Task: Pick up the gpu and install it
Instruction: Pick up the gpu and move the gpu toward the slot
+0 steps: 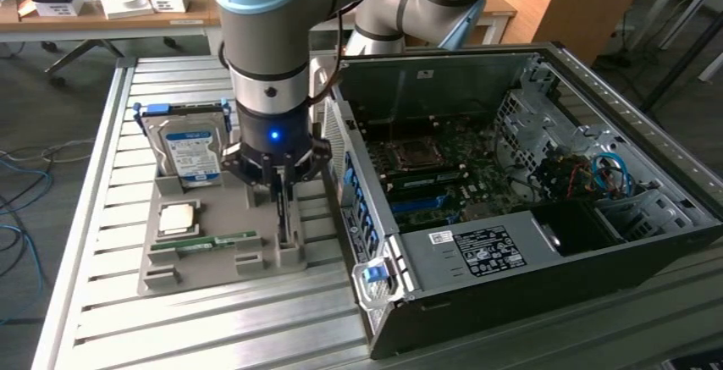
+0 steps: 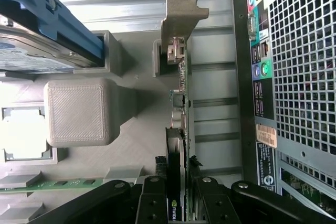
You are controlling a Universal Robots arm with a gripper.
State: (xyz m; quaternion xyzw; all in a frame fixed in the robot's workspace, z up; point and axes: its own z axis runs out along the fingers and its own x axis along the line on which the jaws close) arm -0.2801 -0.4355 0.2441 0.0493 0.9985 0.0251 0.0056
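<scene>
Slatted table [image 1: 107, 218], jaws gripping gpu [image 2: 180, 108] (upright in tray [image 1: 169, 277])

Soft even daylight, faint shadows, mildly washed-out bright areas

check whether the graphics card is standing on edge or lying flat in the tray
On edge: the graphics card stands upright in a slot of the grey tray.

Exterior high overview; wrist close behind pincer [image 2: 179, 183]
</scene>
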